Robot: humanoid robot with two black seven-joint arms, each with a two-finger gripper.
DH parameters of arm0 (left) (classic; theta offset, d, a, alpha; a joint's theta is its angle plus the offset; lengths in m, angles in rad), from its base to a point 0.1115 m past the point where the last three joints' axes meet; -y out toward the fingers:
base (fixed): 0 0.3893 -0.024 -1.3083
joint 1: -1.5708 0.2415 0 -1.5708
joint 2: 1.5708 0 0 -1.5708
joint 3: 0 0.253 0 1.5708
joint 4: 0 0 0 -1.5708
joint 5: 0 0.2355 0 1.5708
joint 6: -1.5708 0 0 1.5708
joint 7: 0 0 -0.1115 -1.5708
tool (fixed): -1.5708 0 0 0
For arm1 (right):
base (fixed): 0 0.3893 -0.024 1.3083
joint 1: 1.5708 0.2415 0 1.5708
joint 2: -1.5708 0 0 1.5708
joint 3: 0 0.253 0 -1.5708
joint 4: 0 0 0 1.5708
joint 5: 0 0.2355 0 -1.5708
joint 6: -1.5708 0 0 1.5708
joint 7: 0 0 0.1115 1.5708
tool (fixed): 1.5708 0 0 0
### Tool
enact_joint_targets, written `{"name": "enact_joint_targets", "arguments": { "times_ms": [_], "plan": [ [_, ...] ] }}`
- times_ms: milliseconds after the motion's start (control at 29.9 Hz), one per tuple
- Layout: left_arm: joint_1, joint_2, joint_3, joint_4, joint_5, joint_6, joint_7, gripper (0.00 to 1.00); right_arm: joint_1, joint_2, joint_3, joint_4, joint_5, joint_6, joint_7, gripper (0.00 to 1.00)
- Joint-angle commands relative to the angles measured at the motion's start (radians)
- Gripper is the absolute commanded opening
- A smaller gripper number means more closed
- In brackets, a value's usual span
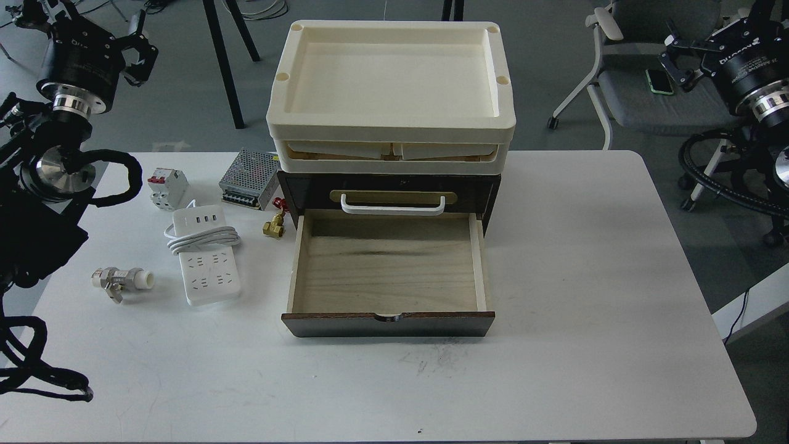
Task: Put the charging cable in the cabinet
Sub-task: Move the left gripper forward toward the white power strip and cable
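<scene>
The charging cable is a white power strip with its thick white cord looped across it. It lies flat on the white table, just left of the cabinet. The cabinet is a dark brown box whose bottom drawer is pulled out toward me and holds nothing. Its upper drawer is shut, with a white bar handle. My left gripper hangs high at the far left, well behind the cable, open and holding nothing. My right gripper is raised at the far right off the table, open and holding nothing.
Cream plastic trays are stacked on the cabinet. Around the cable lie a white-and-red circuit breaker, a mesh-cased power supply, a brass fitting and a metal valve. An office chair stands behind the table's right side.
</scene>
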Motion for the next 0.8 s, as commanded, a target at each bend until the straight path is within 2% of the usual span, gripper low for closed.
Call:
{"name": "enact_joint_targets", "arguments": {
  "times_ms": [0,167,301,335,368,435,603,703,770],
  "plan": [
    [0.0,-0.017,-0.03,0.014,-0.005,0.0,0.001,1.0,-0.001,-0.007,0.0,0.006,0.001,0.0,0.0,1.0],
    [0.004,-0.012,-0.032,0.02,-0.011,0.0,0.012,1.0,0.002,0.008,0.003,0.026,0.001,0.0,0.0,1.0],
    [0.013,-0.05,-0.059,0.032,-0.068,0.0,-0.006,1.0,0.016,0.008,0.004,0.052,0.001,0.0,0.002,1.0],
    [0.013,-0.069,-0.062,0.028,-0.073,0.0,-0.019,1.0,0.018,0.008,0.006,0.053,0.002,0.0,0.002,1.0],
    [0.018,-0.082,-0.067,0.017,-0.077,0.0,-0.051,1.0,0.019,0.008,0.007,0.055,0.002,0.0,0.002,1.0],
    [0.035,-0.104,-0.087,-0.018,-0.079,0.0,-0.055,1.0,0.021,0.008,0.009,0.056,0.004,0.0,0.002,1.0],
    [0.104,-0.055,-0.107,-0.346,-0.07,0.0,-0.055,1.0,0.021,-0.001,0.018,0.073,0.004,0.0,0.002,1.0],
    [0.119,0.092,-0.093,-0.57,0.008,0.0,-0.055,1.0,0.016,-0.009,0.027,0.09,0.004,0.0,0.002,1.0],
    [0.121,0.19,-0.093,-0.707,0.161,0.0,-0.055,1.0,0.01,-0.009,0.027,0.092,0.004,0.0,0.003,1.0]
  ]
}}
